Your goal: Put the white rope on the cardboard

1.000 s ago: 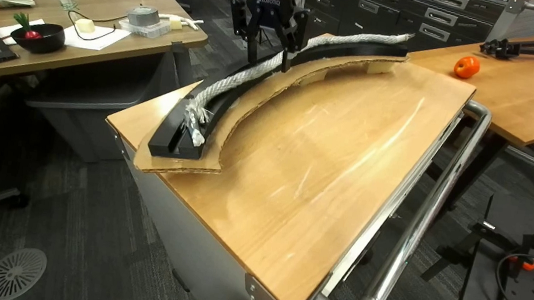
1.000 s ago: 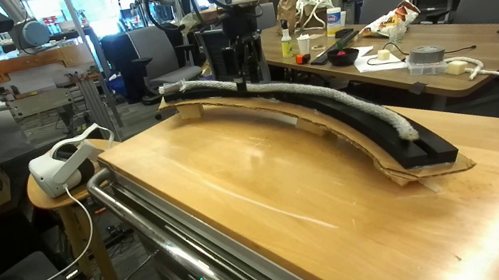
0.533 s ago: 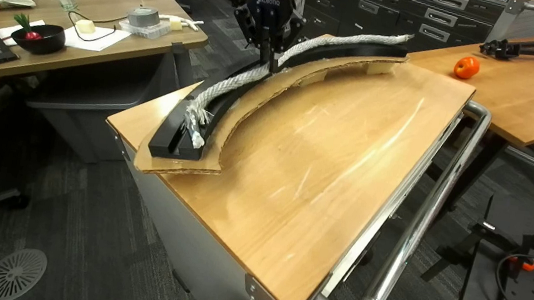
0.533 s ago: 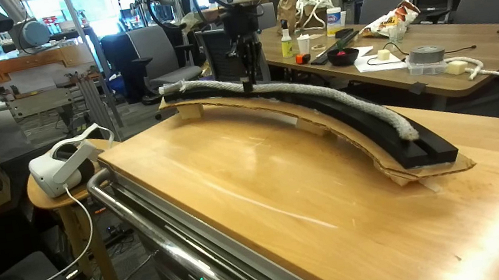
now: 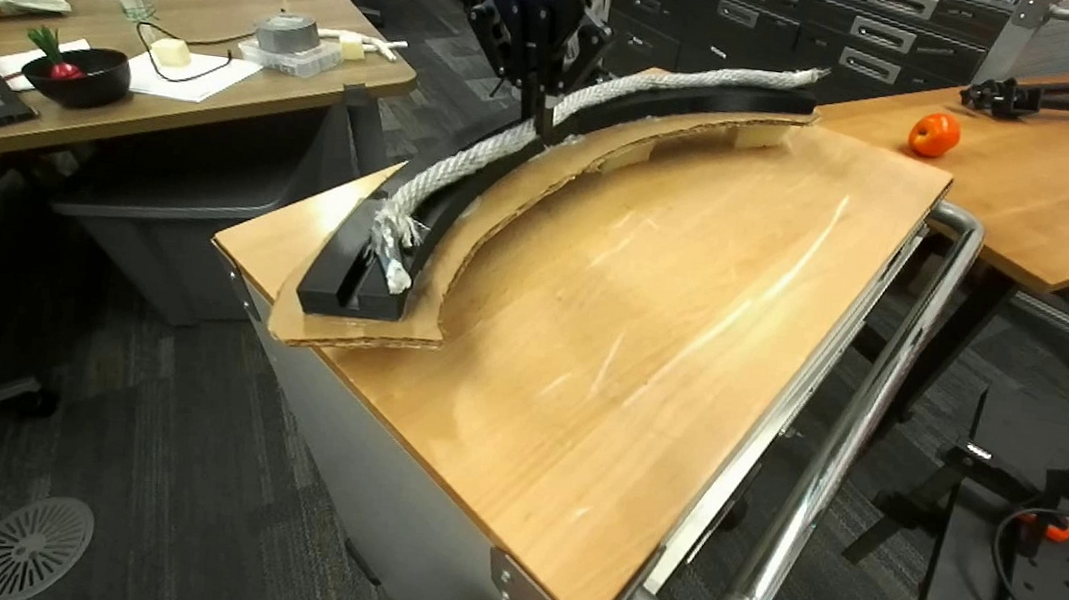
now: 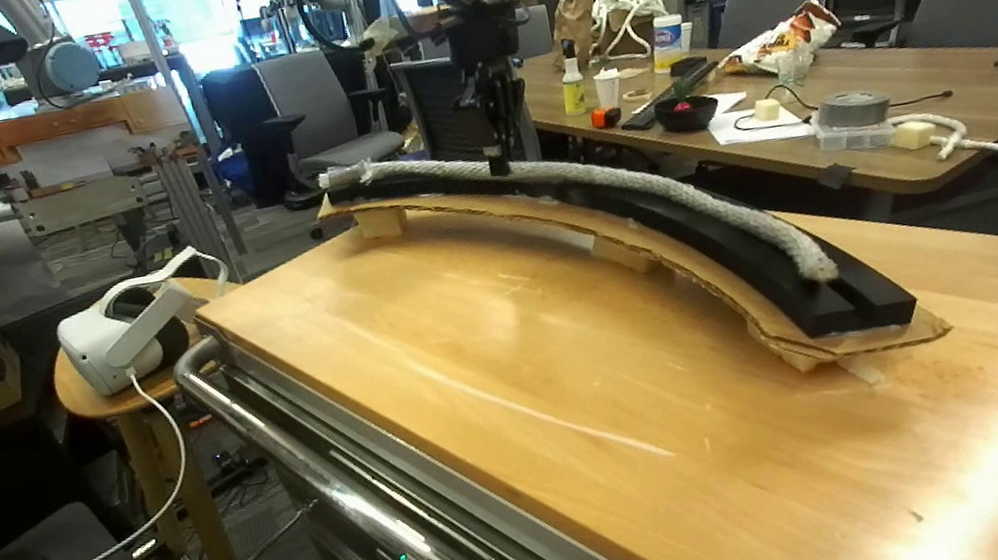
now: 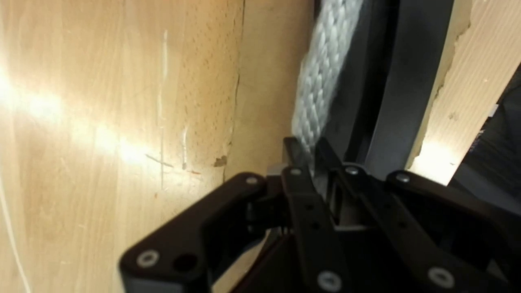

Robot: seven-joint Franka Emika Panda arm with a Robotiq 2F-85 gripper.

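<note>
Nearly closed, the end effector (image 7: 307, 145) pinches the white rope (image 6: 645, 180) partway along its length; the rope lies along the black grooved top (image 6: 727, 247) of the cardboard arc (image 5: 467, 232). In the wrist view it seems to run beside the groove (image 7: 374, 93), not in it, so a sideways tug or release could roll it onto the table (image 5: 643, 403), and lifting high could drag the frayed end (image 5: 394, 222) loose.

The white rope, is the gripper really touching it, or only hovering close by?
Touching. The wrist view shows the gripper closed on the white rope, which runs in between and is pinched from both sides.
</note>
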